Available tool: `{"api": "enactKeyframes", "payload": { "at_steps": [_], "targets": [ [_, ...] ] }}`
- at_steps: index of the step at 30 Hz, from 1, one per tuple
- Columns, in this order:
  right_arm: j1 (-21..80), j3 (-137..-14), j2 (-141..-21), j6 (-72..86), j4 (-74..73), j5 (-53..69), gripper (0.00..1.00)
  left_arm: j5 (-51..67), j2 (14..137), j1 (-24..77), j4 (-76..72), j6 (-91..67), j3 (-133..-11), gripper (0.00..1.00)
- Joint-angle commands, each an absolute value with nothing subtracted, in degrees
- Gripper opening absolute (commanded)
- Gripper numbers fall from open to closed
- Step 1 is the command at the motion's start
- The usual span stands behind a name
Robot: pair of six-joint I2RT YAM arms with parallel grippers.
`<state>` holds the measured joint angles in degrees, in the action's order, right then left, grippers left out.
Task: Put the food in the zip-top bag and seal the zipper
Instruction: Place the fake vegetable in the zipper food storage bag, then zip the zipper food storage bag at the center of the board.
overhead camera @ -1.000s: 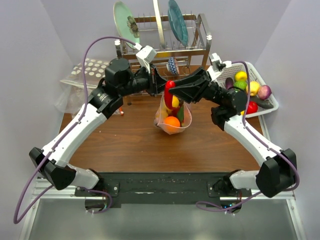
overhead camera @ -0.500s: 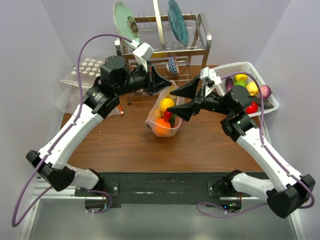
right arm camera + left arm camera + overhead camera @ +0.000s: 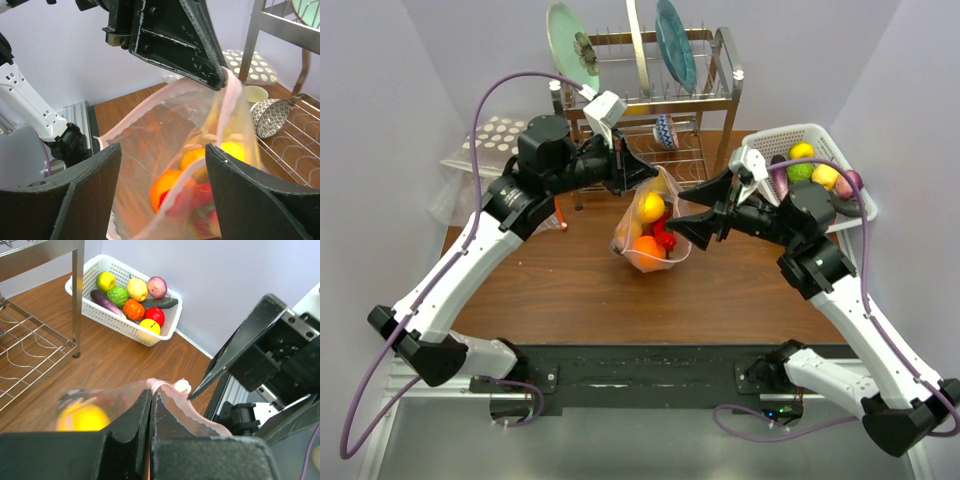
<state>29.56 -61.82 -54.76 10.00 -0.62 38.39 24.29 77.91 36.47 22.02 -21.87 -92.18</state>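
From above, we see the left gripper (image 3: 650, 176) clamped on the rim of the zip-top bag (image 3: 630, 258). The bag hangs over the middle of the table (image 3: 570, 290), mouth up, so its load sags to the bottom. We judge this hold is there to keep the mouth reachable. We cannot tell whether the bag's bottom rests on the wood. The right gripper (image 3: 682, 206) stands just beside the bag, its jaws wide apart and empty. Inside the bag we count more than three pieces, among them a lemon (image 3: 650, 207), an orange (image 3: 645, 247) and a red piece (image 3: 666, 234). In the left wrist view, the jaws press flat on the pink zipper (image 3: 185, 405). Well apart from the bag, the white basket (image 3: 167, 330) holds more food (image 3: 134, 309), nine pieces by our count. In the right wrist view, the two spread fingers (image 3: 240, 200) frame the gaping, unsealed mouth and grip nothing. In all we count one bag, one basket and two grippers.
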Motion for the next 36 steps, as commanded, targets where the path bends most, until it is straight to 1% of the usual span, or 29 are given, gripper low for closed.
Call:
{"api": "enactKeyframes", "payload": {
  "at_steps": [1, 5, 9, 12, 13, 17, 22, 36],
  "targets": [
    [29.53, -61.00, -51.51, 9.23, -5.26, 34.46, 0.70, 26.36, 74.18, 36.65, 19.50, -18.29, -92.11, 0.00],
    [29.62, -59.15, -48.35, 7.12, -7.91, 33.05, 0.63, 27.24, 73.48, 36.74, 23.72, -15.30, -92.11, 0.00],
    [29.53, -56.17, -45.80, 6.41, -8.09, 34.18, 0.58, 32.06, 71.81, 36.65, 27.06, -12.22, -91.06, 0.00],
    [29.53, -52.92, -44.91, 8.17, -4.93, 37.87, 0.57, 36.02, 70.14, 36.65, 29.35, -9.76, -90.36, 0.00],
    [29.62, -51.69, -44.91, 8.87, -3.36, 41.10, 0.57, 36.56, 69.09, 36.74, 29.88, -9.06, -90.18, 0.00],
    [29.71, -50.63, -46.14, 8.88, -2.81, 46.39, 0.55, 39.02, 66.71, 36.74, 30.15, -8.61, -89.91, 0.00],
    [29.71, -49.83, -46.32, 10.80, -0.27, 48.34, 0.53, 41.39, 65.92, 36.65, 31.02, -9.49, -92.72, 0.00],
    [33.48, -53.96, -47.72, 11.43, 2.28, 50.10, 0.46, 41.31, 67.85, 36.74, 30.67, -11.43, -94.66, 0.00]
  ]
}}
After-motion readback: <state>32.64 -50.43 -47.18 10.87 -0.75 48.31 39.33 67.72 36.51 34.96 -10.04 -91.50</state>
